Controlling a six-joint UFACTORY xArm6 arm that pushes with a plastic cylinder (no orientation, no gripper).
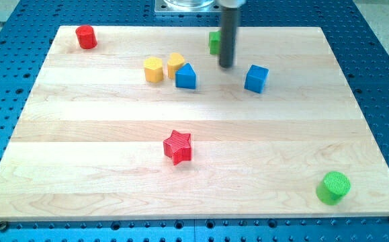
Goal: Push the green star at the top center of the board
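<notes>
The green star [213,42] sits near the view's top centre of the wooden board [100,134], mostly hidden behind my rod, so only its left part shows. My tip [226,66] rests on the board just right of and slightly below the green star, close against it. A blue cube [256,78] lies to the tip's right and a blue block with a sloped top [186,76] to its left.
Two yellow blocks [153,69] [175,64] stand side by side left of the sloped blue block. A red cylinder [86,37] is at the top left, a red star [178,146] at lower centre, a green cylinder [332,187] at the bottom right.
</notes>
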